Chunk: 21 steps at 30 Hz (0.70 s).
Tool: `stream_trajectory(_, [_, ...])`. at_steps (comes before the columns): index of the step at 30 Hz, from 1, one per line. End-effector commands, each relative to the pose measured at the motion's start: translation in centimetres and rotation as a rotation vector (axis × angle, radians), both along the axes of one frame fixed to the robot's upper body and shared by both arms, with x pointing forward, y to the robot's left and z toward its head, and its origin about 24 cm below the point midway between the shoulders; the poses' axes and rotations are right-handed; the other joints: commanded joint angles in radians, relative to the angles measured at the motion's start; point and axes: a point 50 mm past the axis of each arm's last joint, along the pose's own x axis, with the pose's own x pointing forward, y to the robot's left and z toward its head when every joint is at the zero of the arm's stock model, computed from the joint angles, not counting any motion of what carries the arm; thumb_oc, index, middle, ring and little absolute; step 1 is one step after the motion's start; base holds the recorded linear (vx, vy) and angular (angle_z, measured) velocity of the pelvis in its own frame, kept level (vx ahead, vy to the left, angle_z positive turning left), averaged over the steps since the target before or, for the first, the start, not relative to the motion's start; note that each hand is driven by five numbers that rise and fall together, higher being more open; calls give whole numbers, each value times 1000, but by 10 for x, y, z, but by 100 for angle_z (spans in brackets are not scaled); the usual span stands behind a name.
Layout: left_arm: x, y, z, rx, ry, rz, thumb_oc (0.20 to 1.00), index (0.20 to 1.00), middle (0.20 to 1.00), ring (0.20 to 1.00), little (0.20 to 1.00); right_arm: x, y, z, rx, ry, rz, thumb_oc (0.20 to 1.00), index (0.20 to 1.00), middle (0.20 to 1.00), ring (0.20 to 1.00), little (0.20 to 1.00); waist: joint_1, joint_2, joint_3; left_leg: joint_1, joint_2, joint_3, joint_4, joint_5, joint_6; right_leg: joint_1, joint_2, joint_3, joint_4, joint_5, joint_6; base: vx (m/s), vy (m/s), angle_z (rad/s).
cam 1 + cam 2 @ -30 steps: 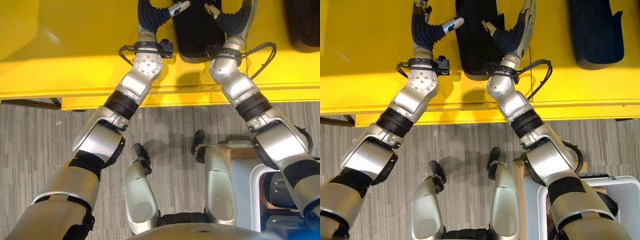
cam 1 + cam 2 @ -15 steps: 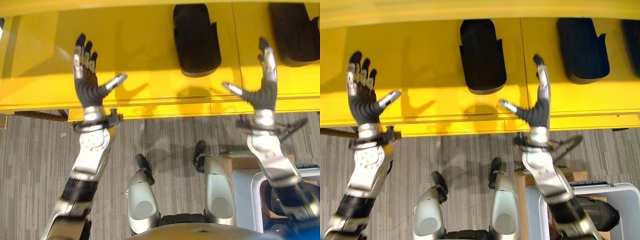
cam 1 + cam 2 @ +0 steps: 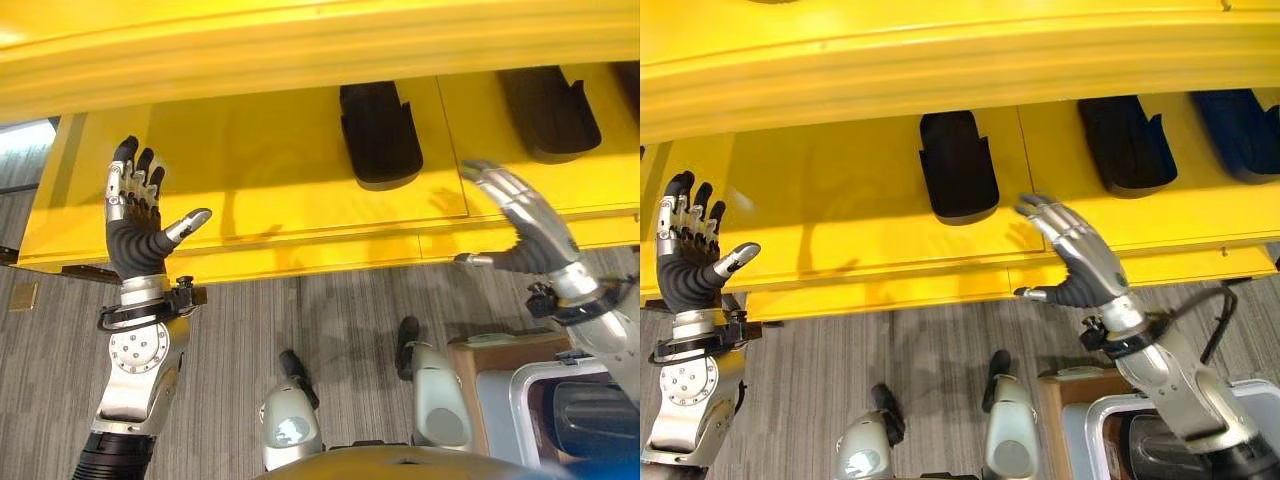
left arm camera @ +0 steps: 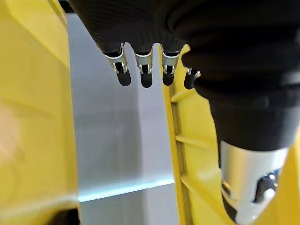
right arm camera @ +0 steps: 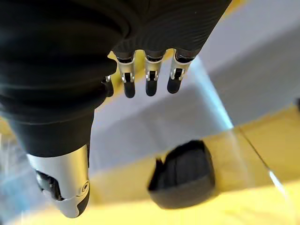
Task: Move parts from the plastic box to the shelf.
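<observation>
A black moulded part (image 3: 378,135) lies on the yellow shelf (image 3: 270,190), between my two hands and beyond them. My left hand (image 3: 140,225) is raised at the shelf's left front, fingers straight and spread, holding nothing. My right hand (image 3: 525,225) hovers at the shelf's front right, fingers relaxed and empty. In the left wrist view the straight fingers (image 4: 133,70) point along the yellow shelf. Past the fingers (image 5: 147,75) in the right wrist view lies the black part (image 5: 185,176). The grey plastic box (image 3: 515,395) stands on the floor at lower right, with a dark part (image 3: 595,420) inside.
More dark parts lie further right on the shelf: a black one (image 3: 1125,140) and a bluish one (image 3: 1240,130). An upper yellow shelf edge (image 3: 300,50) overhangs the top. A brown board (image 3: 480,350) sits beside the box on the grey floor.
Both hands have drawn back from the black part on the shelf and spread apart, open and empty. The camera has shifted, showing more of the shelf above.
</observation>
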Motion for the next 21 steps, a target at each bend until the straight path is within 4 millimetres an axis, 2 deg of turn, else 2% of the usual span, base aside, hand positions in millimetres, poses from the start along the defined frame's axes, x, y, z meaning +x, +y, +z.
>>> stream_trajectory(1, [-2,5,19,107,-78,-6,1000,1000,1000,1000,1000,11,6,14,16,-97,-18,1000,1000,1000,1000,1000,23,-42,-19,-64,-24,-55,6,14,22,130,51,11,-20,-153,68,6,-59,8])
stream_trajectory(8, [8,12,25,159,-22,-55,1000,1000,1000,1000,1000,30,15,22,-135,67,-24,1000,1000,1000,1000,1000,56,-71,-46,-56,-7,-59,18,17,12,160,46,-7,-36,-142,70,24,-71,5])
stream_trajectory(12, [10,10,25,199,13,-98,1000,1000,1000,1000,1000,36,12,16,-167,145,-74,1000,1000,1000,1000,1000,68,-84,-56,-51,1,-53,20,18,9,171,41,-19,-35,-140,72,10,-52,10])
stream_trajectory(14, [12,8,23,227,34,-123,1000,1000,1000,1000,1000,43,7,6,-195,224,-129,1000,1000,1000,1000,1000,74,-96,-60,-47,5,-45,17,21,6,183,34,-29,-53,-126,77,-14,-57,9])
stream_trajectory(19, [15,6,20,250,59,-141,1000,1000,1000,1000,1000,50,1,0,-180,269,-207,1000,1000,1000,1000,1000,77,-100,-57,-43,11,-41,16,25,5,190,29,-33,-55,-121,80,-3,-1,1])
stream_trajectory(21, [16,5,18,248,65,-137,1000,1000,1000,1000,1000,52,-4,-1,-135,201,-270,1000,1000,1000,1000,1000,76,-98,-54,-45,12,-40,16,27,6,189,29,-31,-55,-118,81,-28,15,4])
